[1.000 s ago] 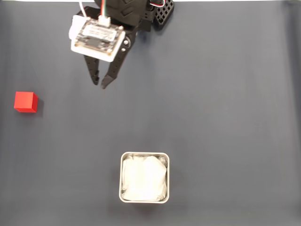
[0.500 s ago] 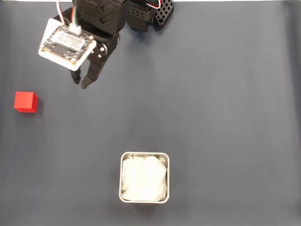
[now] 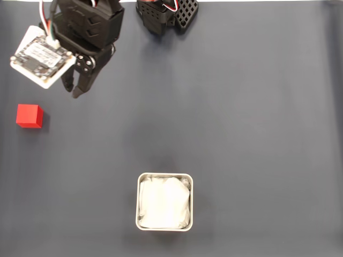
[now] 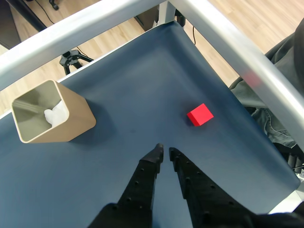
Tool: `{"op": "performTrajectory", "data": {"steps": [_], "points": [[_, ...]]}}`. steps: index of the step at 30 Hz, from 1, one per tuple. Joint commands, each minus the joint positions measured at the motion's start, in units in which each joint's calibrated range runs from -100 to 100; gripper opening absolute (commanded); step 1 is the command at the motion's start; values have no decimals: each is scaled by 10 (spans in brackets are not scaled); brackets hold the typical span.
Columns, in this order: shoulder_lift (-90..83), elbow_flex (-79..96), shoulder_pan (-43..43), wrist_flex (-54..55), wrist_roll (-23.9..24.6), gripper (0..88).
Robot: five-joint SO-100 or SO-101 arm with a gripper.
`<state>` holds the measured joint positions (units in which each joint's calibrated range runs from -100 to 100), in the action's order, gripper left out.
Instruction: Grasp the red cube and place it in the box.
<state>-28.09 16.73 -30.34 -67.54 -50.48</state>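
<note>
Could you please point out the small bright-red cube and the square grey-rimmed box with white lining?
small bright-red cube (image 3: 29, 115), fixed view, top face.
square grey-rimmed box with white lining (image 3: 138, 202), fixed view, left rim.

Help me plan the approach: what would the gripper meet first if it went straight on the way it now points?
Probably only the dark mat. In the wrist view the gripper points between the red cube and the box, hitting neither, though depth is unclear.

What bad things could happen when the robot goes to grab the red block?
The hand looks almost shut, so unless it opens first it might knock the red cube away instead of gripping it. The cube lies close to the mat's edge in the wrist view, so a push could send it off. The box is far away, so the cube could drop while being carried.
</note>
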Motion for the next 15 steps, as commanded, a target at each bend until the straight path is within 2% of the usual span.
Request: {"op": "performTrajectory", "data": {"steps": [1, 15], "points": [[6, -31, -16, 7, 3, 26], [76, -47, -69, 45, 2, 84]]}}
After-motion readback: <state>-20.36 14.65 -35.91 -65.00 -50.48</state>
